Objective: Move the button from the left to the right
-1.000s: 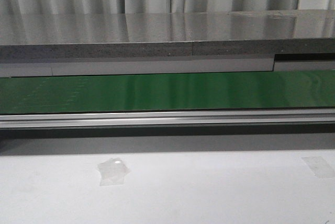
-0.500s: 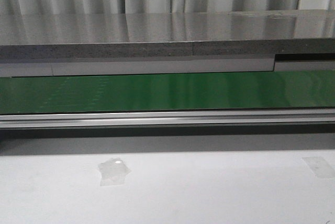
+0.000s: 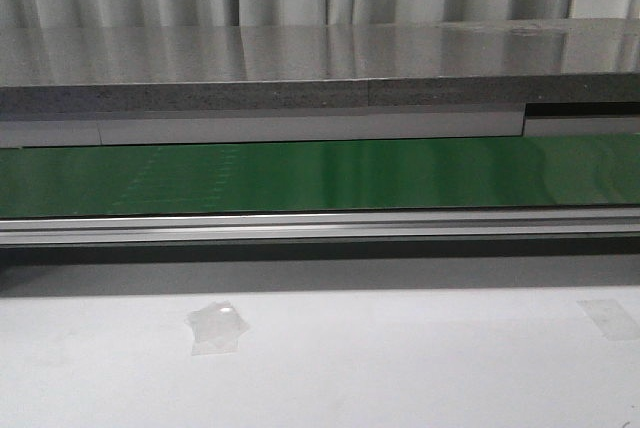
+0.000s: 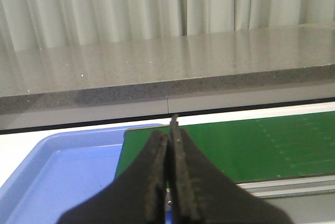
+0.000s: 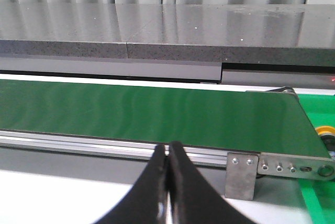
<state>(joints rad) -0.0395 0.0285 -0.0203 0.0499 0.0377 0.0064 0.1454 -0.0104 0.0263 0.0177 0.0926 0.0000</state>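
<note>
No button shows on the green conveyor belt [image 3: 320, 176] or in the visible part of the blue tray [image 4: 68, 171]. My left gripper [image 4: 170, 131] is shut with nothing in it and is held in front of the belt's left end, beside the blue tray. My right gripper [image 5: 168, 149] is also shut and empty, in front of the belt's aluminium rail [image 5: 104, 143] near its right end. A small yellow rounded thing [image 5: 325, 131] peeks out past the belt's right end, and too little of it shows to tell what it is. Neither gripper appears in the front view.
A grey stone shelf [image 3: 320, 68] runs behind the belt, with curtains above it. The white table [image 3: 400, 368] in front carries two tape patches [image 3: 215, 326]. A metal end bracket [image 5: 241, 174] and a green surface [image 5: 319, 203] lie at the belt's right end.
</note>
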